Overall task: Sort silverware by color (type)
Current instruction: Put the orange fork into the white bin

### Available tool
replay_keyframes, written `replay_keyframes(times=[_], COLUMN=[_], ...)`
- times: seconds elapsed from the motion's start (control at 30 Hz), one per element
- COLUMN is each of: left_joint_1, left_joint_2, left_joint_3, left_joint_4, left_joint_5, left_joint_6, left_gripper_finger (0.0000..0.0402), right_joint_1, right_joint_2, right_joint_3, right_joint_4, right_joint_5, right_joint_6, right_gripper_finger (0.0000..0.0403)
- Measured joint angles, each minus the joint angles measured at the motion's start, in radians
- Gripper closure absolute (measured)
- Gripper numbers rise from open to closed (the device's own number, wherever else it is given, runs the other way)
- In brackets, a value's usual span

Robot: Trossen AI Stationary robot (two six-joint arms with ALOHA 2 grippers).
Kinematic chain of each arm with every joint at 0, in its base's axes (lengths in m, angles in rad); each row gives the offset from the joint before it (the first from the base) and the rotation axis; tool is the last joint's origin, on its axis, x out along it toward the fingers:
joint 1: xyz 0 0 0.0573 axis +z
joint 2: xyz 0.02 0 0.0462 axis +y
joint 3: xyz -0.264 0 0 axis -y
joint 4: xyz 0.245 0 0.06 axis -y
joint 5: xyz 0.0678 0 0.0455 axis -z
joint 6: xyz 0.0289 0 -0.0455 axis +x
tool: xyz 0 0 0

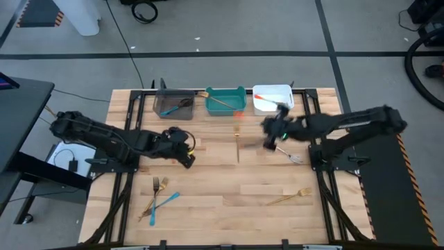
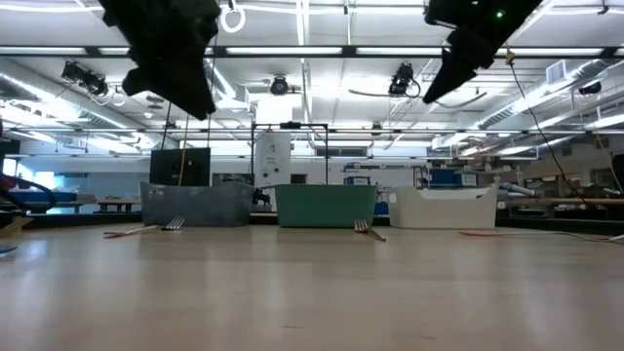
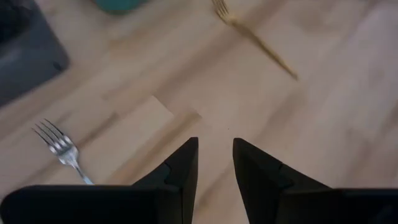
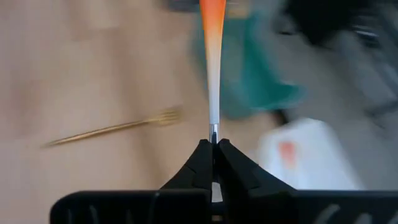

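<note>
My right gripper hangs above the table in front of the white bin, shut on an orange-handled utensil. My left gripper hovers open over the table's left half, with bare wood between its fingers. One gold fork lies flat at mid-table and another at the near right. A gold fork and a blue-handled utensil lie at the near left. A silver-tined fork lies under my right arm. My right gripper pinches the utensil's silver neck between its two fingertips. The orange handle runs straight on from the fingers, in line with them. The utensil is lifted clear of the table. Its head end is hidden behind the fingers.
Three bins stand in a row at the far edge: grey, teal and white. Each has a utensil inside: a dark one, a gold one and an orange one. A gold fork lies between the arms.
</note>
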Motion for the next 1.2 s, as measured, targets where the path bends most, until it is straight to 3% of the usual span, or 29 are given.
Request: replay_keyframes(times=[0.17,0.3,0.4,0.53,0.6,0.77,1.0,1.2], left_joint_1=[0.088,0.167,0.234,0.337,0.388,0.496,0.593,0.62], left_joint_2=[0.0,0.0,0.0,0.0,0.0,0.0,0.0,0.0], left_joint_3=[0.0,0.0,0.0,0.0,0.0,0.0,0.0,0.0], left_joint_4=[0.044,0.088,0.135,0.199,0.225,0.258,0.263,0.227], left_joint_5=[-0.035,-0.04,-0.04,-0.04,-0.04,-0.041,-0.006,0.043], left_joint_6=[0.017,0.106,0.191,0.291,0.33,0.372,0.395,0.392], left_gripper_finger=[0.0292,0.0292,0.0292,0.0292,0.0292,0.0292,0.0292,0.0292], right_joint_1=[-0.23,-0.424,-0.562,-0.723,-0.779,-0.86,-0.881,-0.878], right_joint_2=[-0.121,-0.139,-0.116,-0.04,0.015,0.143,0.283,0.354], right_joint_3=[0.0,0.0,0.0,0.001,0.001,0.001,0.001,0.001], right_joint_4=[0.004,0.066,0.142,0.176,0.159,0.11,0.11,0.113], right_joint_5=[0.04,0.035,-0.093,-0.39,-0.449,-0.456,-0.495,-0.369], right_joint_6=[-0.11,-0.217,-0.329,-0.457,-0.484,-0.506,-0.551,-0.55], right_gripper_finger=[0.0389,0.0389,0.0389,0.0389,0.0388,0.0388,0.0387,0.0369])
